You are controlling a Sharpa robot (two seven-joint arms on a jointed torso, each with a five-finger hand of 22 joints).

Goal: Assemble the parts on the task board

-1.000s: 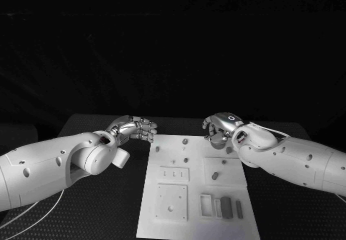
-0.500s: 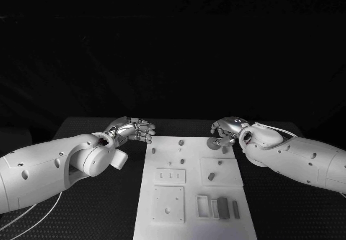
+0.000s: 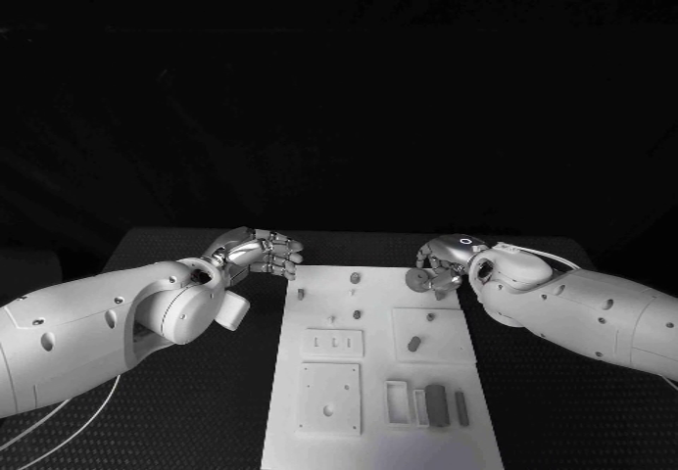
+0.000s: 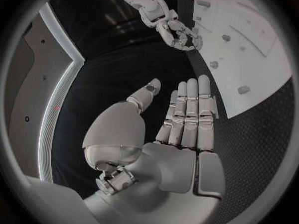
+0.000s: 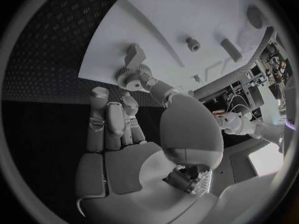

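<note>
Right hand (image 3: 444, 260) reaches for a small gear-like part (image 3: 418, 280) on the task board (image 3: 379, 431) (far corner). Left hand (image 3: 260, 253) hovers beside it, fingers straight, holding nothing.

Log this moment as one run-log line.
left hand: open, holds nothing, beside board | right hand: reaches for gear on board's far right corner

2 bulky white arms are seen, their smooth shells dotted with small dark screw holes, and thin pale cables are looped beneath the left arm. Each arm is ended by a silver, segmented robot hand: the left robot hand (image 3: 263, 254) and the right robot hand (image 3: 442, 259), on whose back a small ring-shaped mark is seen.
</note>
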